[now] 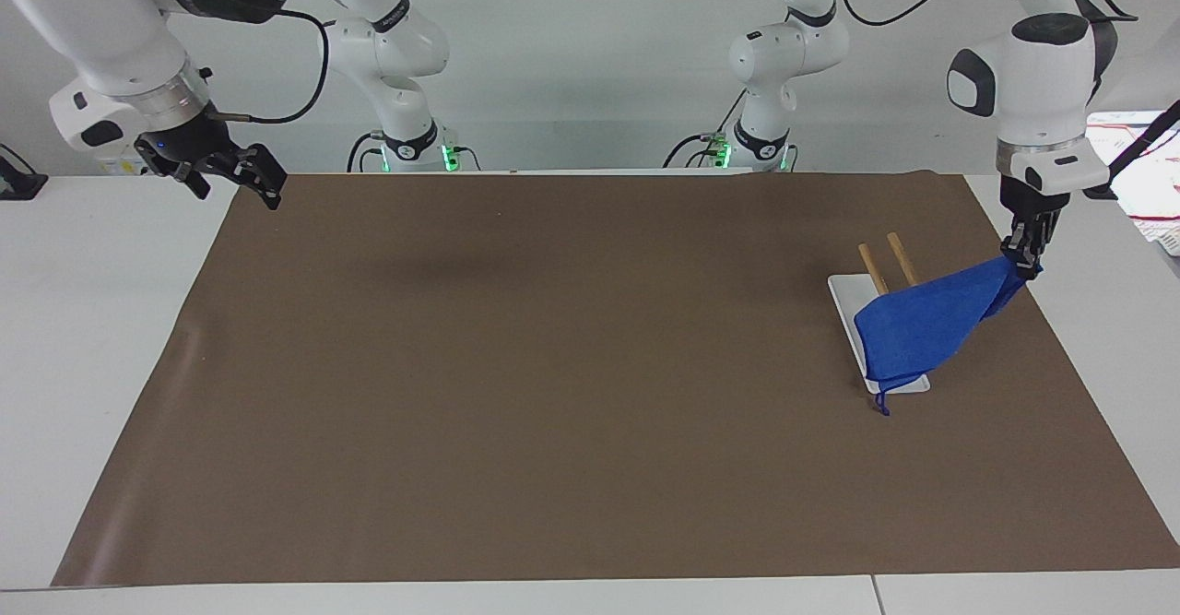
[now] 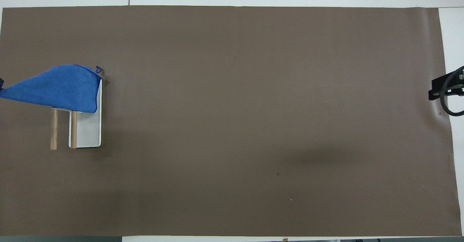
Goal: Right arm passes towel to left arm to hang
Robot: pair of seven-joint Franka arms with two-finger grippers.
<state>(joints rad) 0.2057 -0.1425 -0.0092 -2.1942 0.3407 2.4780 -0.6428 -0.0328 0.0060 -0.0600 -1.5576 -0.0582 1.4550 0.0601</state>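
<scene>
The blue towel is draped over the two wooden bars of a small rack with a white base, at the left arm's end of the table. My left gripper is shut on one towel corner and holds it up, stretched out from the rack toward the mat's edge. The loop string dangles from the low corner. In the overhead view the towel covers the bars' ends farther from the robots. My right gripper, with its blue light, is open and empty, raised over the middle of the mat's edge at the right arm's end; its tip shows in the overhead view.
A brown mat covers most of the white table. Papers lie off the mat at the left arm's end, near the robots.
</scene>
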